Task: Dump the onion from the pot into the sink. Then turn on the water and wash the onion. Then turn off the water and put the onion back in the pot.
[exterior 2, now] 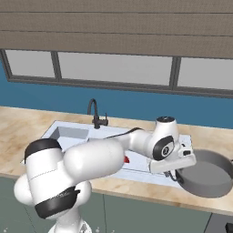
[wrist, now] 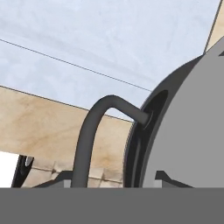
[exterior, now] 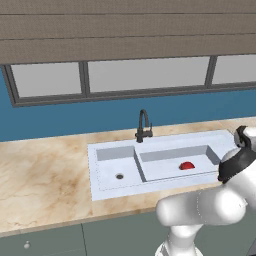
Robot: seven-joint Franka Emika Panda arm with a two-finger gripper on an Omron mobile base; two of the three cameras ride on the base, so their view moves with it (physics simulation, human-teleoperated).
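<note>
Around the pot's (exterior 2: 207,175) one looped handle (wrist: 94,131), the gripper (exterior 2: 175,175) is open, the pot upright on the counter (exterior 2: 18,125) right of the sink (exterior: 115,157). One onion (exterior: 187,165) lies in the right of two basins. One faucet (exterior: 143,125) stands behind.

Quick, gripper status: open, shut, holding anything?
Gripper: open, holding nothing, around the pot's dark loop handle, pot at the sink's right.
</note>
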